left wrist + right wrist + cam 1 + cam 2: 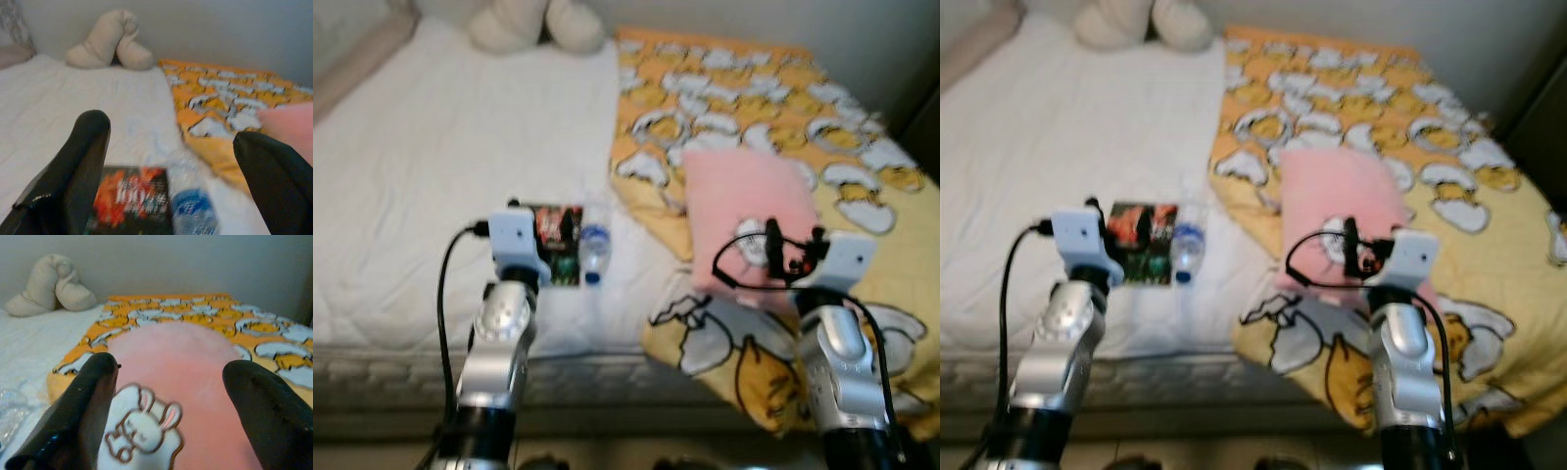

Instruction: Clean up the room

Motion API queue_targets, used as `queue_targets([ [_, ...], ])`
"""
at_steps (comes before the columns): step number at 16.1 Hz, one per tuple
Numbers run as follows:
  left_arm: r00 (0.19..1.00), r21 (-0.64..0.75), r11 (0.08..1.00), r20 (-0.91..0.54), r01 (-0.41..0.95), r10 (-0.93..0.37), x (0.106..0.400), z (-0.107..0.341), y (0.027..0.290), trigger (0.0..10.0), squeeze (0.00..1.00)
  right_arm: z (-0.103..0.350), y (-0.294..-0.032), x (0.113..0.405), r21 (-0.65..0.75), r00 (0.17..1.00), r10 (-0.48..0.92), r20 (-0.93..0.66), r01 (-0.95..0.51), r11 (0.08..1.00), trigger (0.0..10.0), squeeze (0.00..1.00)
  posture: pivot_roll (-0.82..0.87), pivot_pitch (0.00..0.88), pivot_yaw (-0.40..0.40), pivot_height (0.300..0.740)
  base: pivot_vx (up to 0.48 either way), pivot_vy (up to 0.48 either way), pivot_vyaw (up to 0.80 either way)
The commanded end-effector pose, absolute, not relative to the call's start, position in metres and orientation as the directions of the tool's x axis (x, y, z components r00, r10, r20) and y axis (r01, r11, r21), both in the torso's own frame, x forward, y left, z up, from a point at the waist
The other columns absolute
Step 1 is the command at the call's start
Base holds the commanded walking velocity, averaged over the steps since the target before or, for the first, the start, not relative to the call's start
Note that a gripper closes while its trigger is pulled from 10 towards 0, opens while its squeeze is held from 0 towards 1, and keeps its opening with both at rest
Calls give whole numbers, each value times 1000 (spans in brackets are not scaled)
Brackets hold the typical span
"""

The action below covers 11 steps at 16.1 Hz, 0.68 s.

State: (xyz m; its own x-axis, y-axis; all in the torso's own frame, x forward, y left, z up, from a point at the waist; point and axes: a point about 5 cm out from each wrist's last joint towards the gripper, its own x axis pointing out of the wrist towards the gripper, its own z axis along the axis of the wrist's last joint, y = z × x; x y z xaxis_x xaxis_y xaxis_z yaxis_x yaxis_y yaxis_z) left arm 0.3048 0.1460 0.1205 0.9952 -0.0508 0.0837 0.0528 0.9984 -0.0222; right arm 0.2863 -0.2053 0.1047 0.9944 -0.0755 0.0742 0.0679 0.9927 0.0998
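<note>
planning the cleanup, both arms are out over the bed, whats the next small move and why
Probably lower the left gripper onto the plastic bottle. Its fingers are open with the bottle lying between them beside the dark packet on the white sheet. The right gripper hovers open over the pink pillow.

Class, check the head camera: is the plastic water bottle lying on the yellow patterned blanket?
No. The water bottle lies on the white sheet, beside the dark book, left of the yellow blanket.
</note>
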Motion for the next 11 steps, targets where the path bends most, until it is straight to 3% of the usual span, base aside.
queue_targets([
  [1,994,-35,996,70,85,-82,306,119,135,10000,0,112,-209,289,65,994,-72,82,67,996,10000,1000,-28,9,-39,740,364,-307,0],
  [4,995,-62,994,54,86,-83,308,116,133,10000,0,117,-208,293,-62,998,-21,60,24,998,10000,1000,-45,8,-34,740,364,-309,0],
  [5,994,-63,993,53,96,-93,308,115,131,10000,0,117,-208,293,-95,998,-11,56,16,995,10000,878,-46,7,-34,740,364,-307,0],
  [6,993,-61,993,53,104,-101,308,115,129,10000,0,117,-206,293,-102,999,-2,51,7,995,10000,0,-47,6,-33,740,356,-319,0],
  [11,979,-63,979,79,192,-187,303,118,119,10000,0,119,-205,291,-96,999,-10,52,15,995,10000,0,-45,6,-28,740,302,-367,0],
])
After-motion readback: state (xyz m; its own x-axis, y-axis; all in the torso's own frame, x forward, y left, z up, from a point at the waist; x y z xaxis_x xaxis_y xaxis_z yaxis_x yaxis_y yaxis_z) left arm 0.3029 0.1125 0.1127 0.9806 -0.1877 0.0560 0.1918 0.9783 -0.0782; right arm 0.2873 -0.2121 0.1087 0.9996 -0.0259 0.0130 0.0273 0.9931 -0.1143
